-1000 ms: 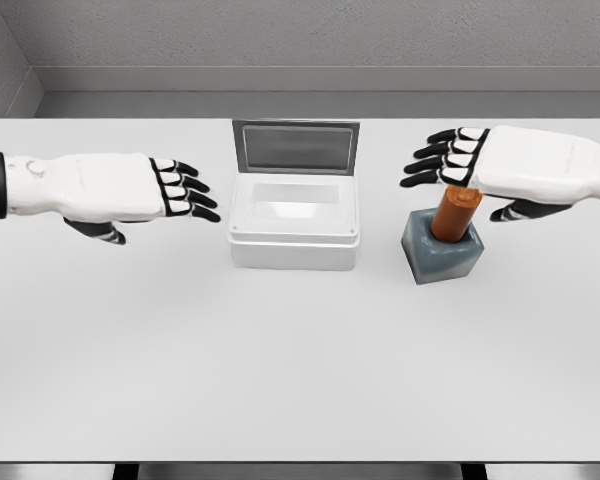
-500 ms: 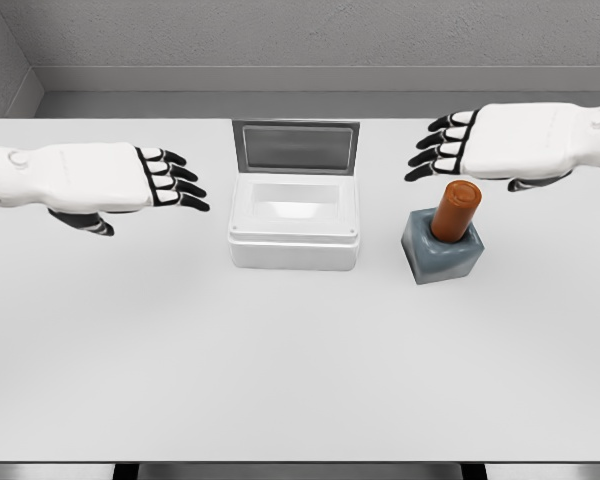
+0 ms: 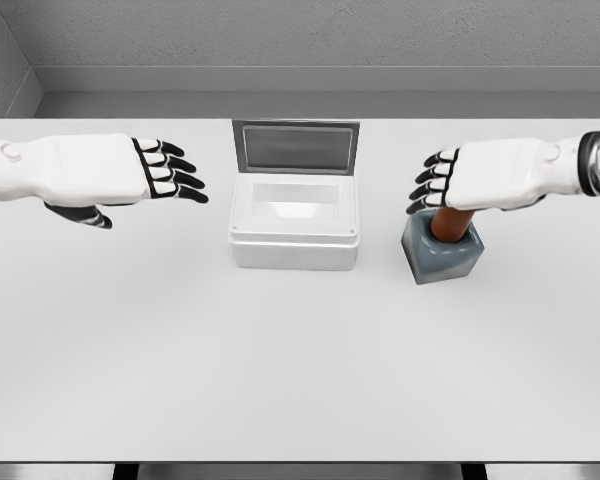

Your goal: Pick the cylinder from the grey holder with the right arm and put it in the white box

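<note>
The left hand (image 3: 100, 172) hangs palm-down, its fingers (image 3: 170, 170) spread and pointing right, thumb tucked below. The right hand (image 3: 485, 178) reaches in from the right, wrist level, fingers (image 3: 430, 183) loosely extended leftward, holding nothing.

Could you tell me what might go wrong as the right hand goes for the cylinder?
The right hand covers the top of the cylinder, so its grip is hard to judge; a shallow grasp could slip. The cylinder sits in the grey holder, so lifting might drag or tip the holder. The white box is near; its raised lid could be clipped.
</note>
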Robot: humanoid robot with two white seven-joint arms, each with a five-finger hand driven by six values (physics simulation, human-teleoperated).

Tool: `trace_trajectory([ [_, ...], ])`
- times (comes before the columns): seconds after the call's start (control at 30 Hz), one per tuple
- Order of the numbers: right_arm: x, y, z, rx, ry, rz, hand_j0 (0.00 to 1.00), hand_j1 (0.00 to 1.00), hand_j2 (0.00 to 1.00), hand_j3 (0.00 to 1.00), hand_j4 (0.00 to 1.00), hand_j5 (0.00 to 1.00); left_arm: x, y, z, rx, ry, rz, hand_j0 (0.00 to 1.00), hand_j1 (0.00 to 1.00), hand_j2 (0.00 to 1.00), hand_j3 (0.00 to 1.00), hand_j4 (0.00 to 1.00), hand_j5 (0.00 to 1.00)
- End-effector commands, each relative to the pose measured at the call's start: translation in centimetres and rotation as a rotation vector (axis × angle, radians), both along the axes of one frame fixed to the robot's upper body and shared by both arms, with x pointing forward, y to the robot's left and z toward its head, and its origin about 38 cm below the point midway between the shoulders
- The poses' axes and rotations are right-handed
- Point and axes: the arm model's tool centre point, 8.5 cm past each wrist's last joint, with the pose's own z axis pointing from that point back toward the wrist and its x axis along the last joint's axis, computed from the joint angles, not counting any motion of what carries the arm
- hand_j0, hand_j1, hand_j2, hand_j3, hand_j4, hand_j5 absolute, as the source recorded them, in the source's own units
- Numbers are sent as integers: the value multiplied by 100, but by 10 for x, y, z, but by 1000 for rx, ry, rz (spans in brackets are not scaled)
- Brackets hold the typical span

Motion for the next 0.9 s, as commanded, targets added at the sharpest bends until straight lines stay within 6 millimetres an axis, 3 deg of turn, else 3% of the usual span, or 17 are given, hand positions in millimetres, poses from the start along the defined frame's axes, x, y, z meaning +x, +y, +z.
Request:
trace_trajectory([
  [0.0, 0, 0, -3, -3, 7, -3, 98, 98, 98, 98, 98, 98, 1, 2, 1, -4, 1, 8, 100, 100, 100, 100, 100, 100],
  [0.73, 14, 1, -17, -8, 36, -27, 90, 90, 90, 90, 90, 90, 3, 1, 2, -10, -5, 11, 100, 100, 100, 100, 100, 100],
  [0.87, 13, 1, -20, -16, 40, -26, 79, 79, 79, 79, 79, 79, 4, -8, -1, -25, 0, -11, 100, 100, 100, 100, 100, 100],
])
